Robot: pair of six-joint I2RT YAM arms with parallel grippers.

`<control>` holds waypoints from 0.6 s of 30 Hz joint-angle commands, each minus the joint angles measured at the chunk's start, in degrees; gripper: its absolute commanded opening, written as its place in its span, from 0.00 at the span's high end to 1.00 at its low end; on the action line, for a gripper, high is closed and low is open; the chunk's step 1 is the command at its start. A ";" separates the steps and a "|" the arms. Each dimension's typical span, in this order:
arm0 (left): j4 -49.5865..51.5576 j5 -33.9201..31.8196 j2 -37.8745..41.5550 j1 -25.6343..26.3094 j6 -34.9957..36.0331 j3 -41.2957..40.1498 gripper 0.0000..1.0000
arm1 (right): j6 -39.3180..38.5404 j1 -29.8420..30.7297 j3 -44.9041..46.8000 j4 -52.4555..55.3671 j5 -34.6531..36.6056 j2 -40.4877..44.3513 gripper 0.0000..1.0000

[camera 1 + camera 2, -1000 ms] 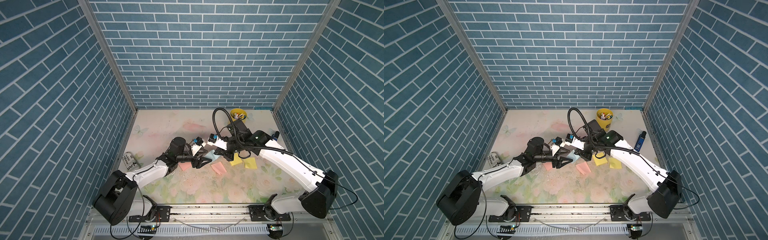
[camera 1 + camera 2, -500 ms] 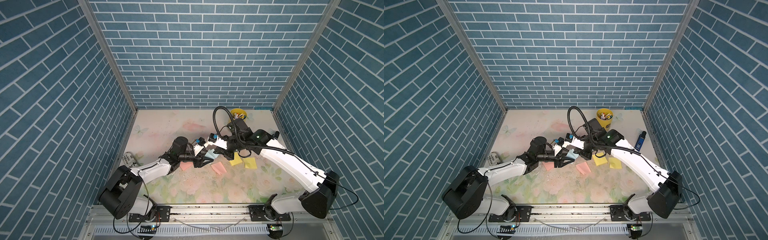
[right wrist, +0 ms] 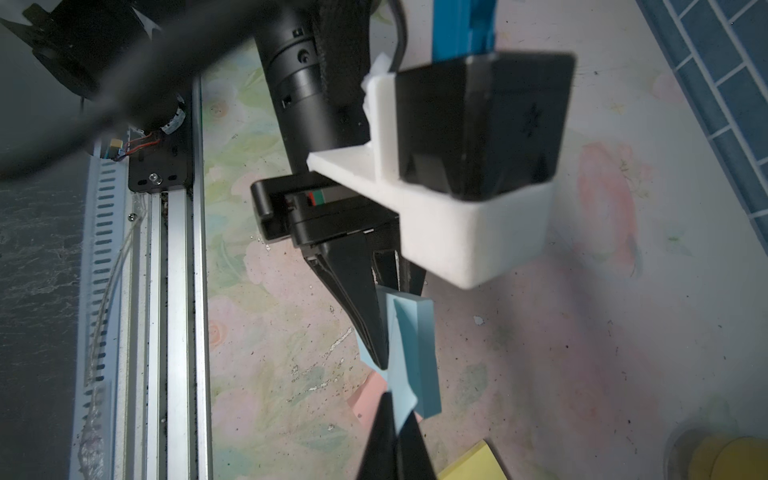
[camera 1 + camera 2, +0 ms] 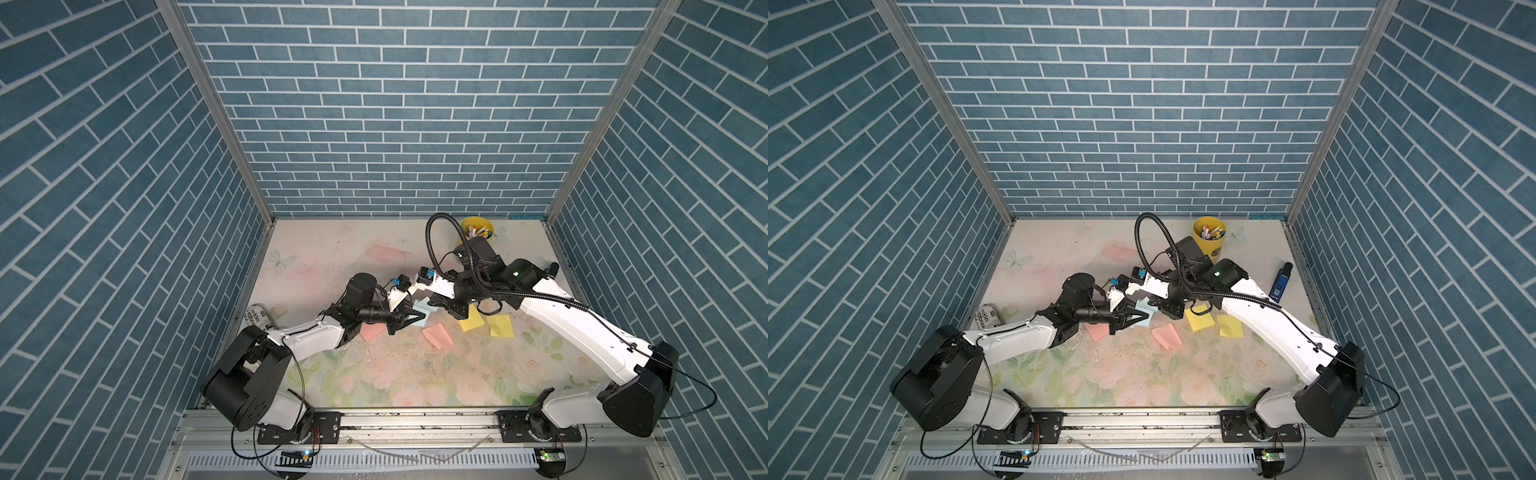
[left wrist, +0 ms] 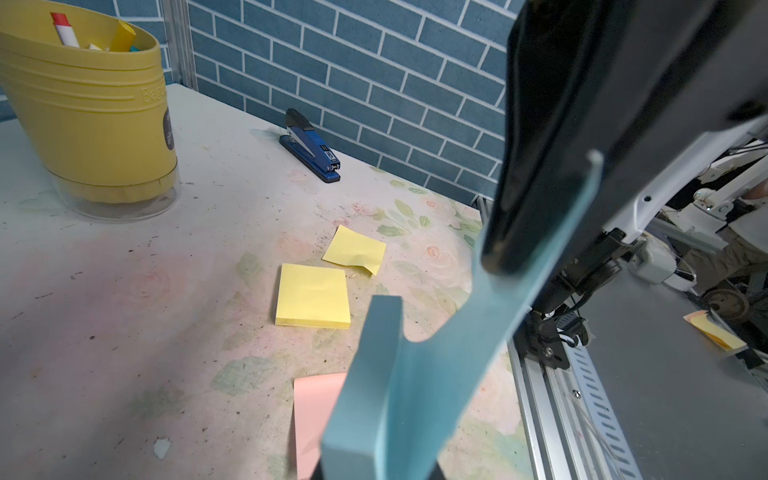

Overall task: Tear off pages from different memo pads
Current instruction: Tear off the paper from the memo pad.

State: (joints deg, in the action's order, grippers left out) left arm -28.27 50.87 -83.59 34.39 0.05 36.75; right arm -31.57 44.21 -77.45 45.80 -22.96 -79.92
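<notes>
Blue memo pad (image 4: 422, 309) is sitting just right of centre in both top views, lifted off the tabletop (image 4: 332, 257), with the left tool (image 4: 405, 322) and right tool (image 4: 436, 301) meeting over it.

In the left wrist view the pad (image 5: 365, 395) is standing on edge at lower centre. Its blue page (image 5: 498, 299) is stretching diagonally toward the upper right.

In the right wrist view the left tool (image 3: 395, 332) is clamping the pad (image 3: 424, 357) and the right tool (image 3: 392, 415) is pinching the page, jaws closed. Peeling steadily away from the glued edge, pad held firm, is looking best.
</notes>
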 commanded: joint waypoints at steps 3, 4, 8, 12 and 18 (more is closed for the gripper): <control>-1.72 -0.57 -1.34 -0.41 -0.23 1.43 0.85 | -2.16 0.17 -0.97 -3.06 2.92 1.54 1.00; -1.24 -0.75 -1.67 -0.62 -0.23 1.80 0.88 | -1.96 0.14 -0.68 -4.11 3.60 1.89 1.00; 0.06 -1.66 -2.60 -0.97 -0.23 2.53 0.95 | -1.06 0.17 0.09 -6.91 6.18 2.99 1.00; 3.55 -2.57 -3.96 -1.61 -0.47 3.06 0.99 | -0.17 -0.10 1.45 -10.39 10.66 4.13 1.00; 3.91 -2.77 -6.56 -1.69 -3.96 5.22 1.00 | 3.03 -2.14 2.91 -15.39 16.06 5.12 1.00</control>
State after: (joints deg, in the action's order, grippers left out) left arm -26.89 48.66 -88.42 33.08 -1.85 41.56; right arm -30.39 43.16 -75.88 35.44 -10.66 -76.88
